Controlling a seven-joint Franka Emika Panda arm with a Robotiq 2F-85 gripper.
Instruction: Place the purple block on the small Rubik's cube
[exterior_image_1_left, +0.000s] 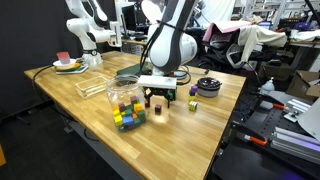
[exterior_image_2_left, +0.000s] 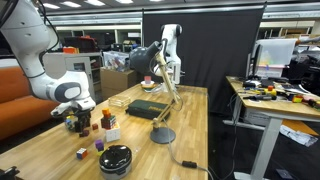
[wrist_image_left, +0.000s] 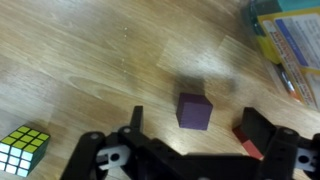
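Wooden table (exterior_image_1_left: 200, 130) mid-room. Black curtain (exterior_image_2_left: 210, 45) behind table. Orange sofa (exterior_image_2_left: 18, 108) beside table. Ceiling strip lights (exterior_image_2_left: 97, 3) above table, lit.

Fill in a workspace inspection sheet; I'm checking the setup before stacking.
Surface: wooden table.
Job's things: purple block on the table under the gripper; small Rubik's cube apart from it, nothing on top.
Clutter: jar of blocks, red block, black round dish, plate, desk lamp.
Gripper: open, astride the purple block, not closed on it.
Cables: one black cable lying on the table.
Surroundings: second robot arm, desks, black curtain.
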